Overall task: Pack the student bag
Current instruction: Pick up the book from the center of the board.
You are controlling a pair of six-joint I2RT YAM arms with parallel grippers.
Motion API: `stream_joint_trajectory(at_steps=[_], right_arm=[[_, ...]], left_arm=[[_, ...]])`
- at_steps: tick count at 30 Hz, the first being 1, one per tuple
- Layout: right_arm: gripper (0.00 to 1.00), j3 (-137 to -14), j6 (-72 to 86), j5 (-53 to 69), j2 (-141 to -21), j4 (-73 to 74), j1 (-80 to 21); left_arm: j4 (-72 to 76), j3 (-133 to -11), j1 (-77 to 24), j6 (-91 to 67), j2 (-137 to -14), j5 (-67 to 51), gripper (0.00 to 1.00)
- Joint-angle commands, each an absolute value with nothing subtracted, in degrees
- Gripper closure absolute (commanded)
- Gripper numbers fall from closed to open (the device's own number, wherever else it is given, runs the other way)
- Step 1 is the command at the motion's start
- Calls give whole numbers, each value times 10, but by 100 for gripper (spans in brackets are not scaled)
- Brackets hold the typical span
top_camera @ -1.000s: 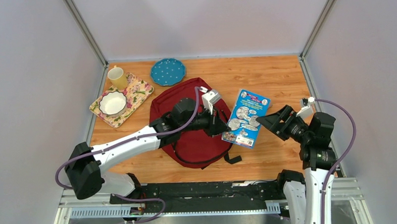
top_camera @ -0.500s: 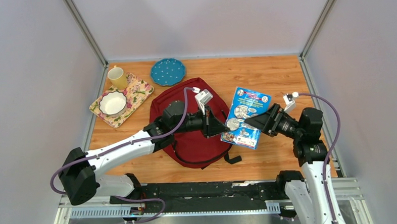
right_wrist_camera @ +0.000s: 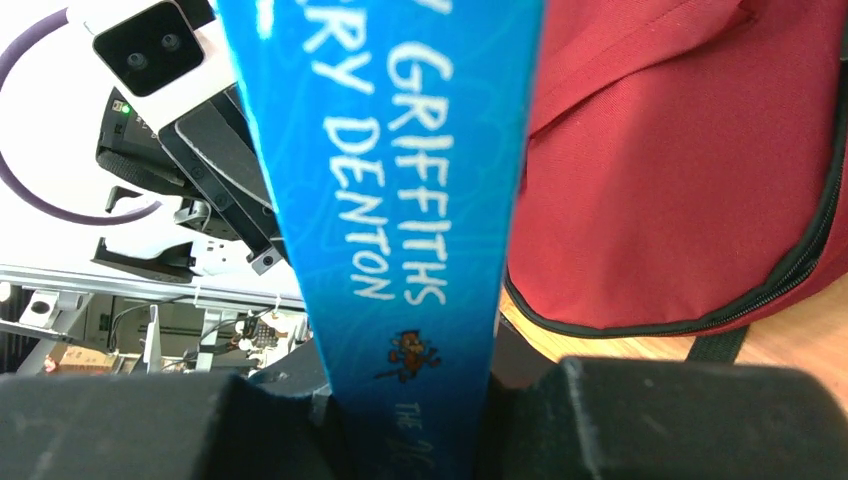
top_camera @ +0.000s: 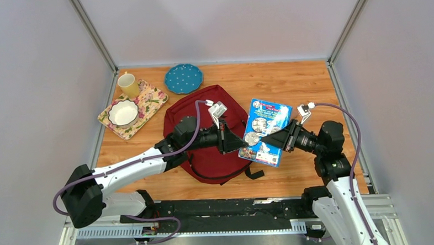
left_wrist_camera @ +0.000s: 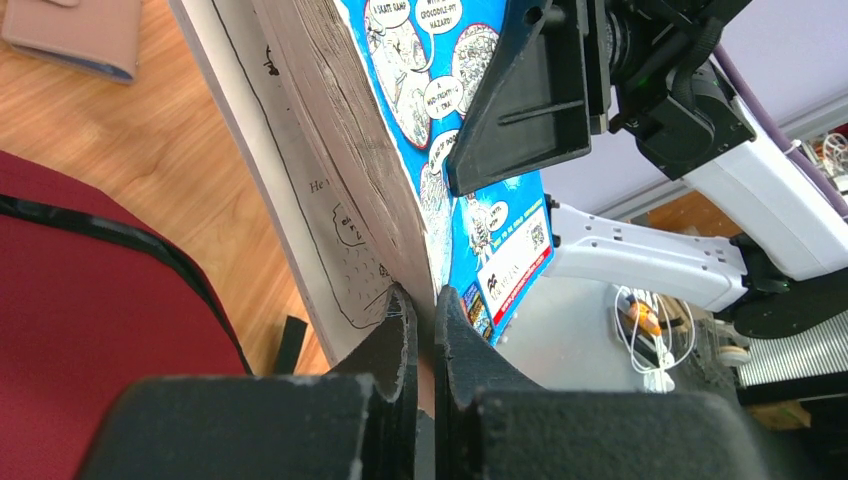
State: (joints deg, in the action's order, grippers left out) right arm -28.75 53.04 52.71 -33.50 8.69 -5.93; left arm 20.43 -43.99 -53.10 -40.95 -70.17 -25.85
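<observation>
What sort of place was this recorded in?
Likely a robotics lab test cell: a wooden table boxed in by plain panels on metal framing, left arm and right arm bolted at its near edge, and staged props like the student bag and book.

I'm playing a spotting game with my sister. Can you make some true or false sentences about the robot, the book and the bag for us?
1. The blue book is inside the red backpack. False: it is outside, held up next to the backpack.
2. The jaws of both the left arm and the right arm grip the book. True.
3. The white bowl sits on the flowery tray. True.
4. The dotted plate is red. False: it is blue-green with white dots.
5. The yellow cup lies on the backpack. False: it stands upright on the tray, near the table's far left corner.
</observation>
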Motion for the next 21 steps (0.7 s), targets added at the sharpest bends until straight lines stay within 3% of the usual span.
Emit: stream_joint_trajectory(at_steps=[1,4,5,6,8,9,12,21], right_arm=[[100,-304,556,529,-341,25,-58],[100,-310,551,526,-337,40,-57],[100,-312,549,523,-334,45,-58],[100,-311,544,520,-331,50,-58],[100,-305,542,510,-322,57,-57],[100,-302,544,508,-320,57,-58],[100,-294,548,511,-320,48,-58],[100,-306,577,593,-360,-55,-65]], left_arm=[[287,-446,-532,-422,-675,-277,100],[280,-452,-532,-425,-687,-270,97],[263,-456,-531,-425,-690,-265,89],[255,-459,-532,-421,-693,-259,68],[230,-459,-532,-410,-689,-242,53],[226,-450,-532,-402,-679,-209,38],[205,-439,-531,-378,-661,-154,19],[255,-442,-481,-412,-678,-205,17]])
